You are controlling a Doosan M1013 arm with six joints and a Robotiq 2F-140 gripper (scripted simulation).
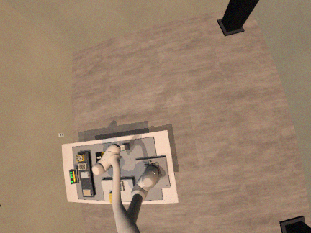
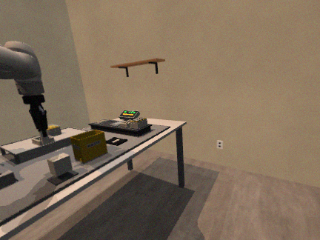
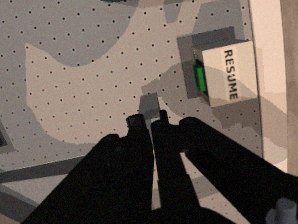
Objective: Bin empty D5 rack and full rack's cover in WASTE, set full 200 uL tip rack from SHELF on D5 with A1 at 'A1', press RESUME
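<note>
My gripper [image 3: 151, 107] [image 2: 44, 133] is shut with nothing between the fingers. It hangs above the dotted grey table mat [image 3: 75, 90]. The white RESUME button box [image 3: 231, 74] [image 2: 58, 164] [image 1: 124, 147], with a green strip on its side, stands a little ahead and to the right of the fingertips in the wrist view. The yellow WASTE bin [image 2: 89, 145] stands upright on the table. The black deck [image 2: 122, 128] [image 1: 86, 179] holds labware, and the panel [image 2: 129, 114] [image 1: 73, 176] beside it shows green lights. Two racks [image 2: 54, 130] [image 2: 42, 140] lie on the low grey shelf [image 2: 22, 149].
The black regrip nest [image 2: 114, 139] lies flat between the bin and the deck. The table's white edge [image 3: 270, 60] runs just right of the RESUME box. A wooden wall shelf [image 2: 138, 63] hangs far behind. My arm [image 1: 119, 187] covers part of the table from above.
</note>
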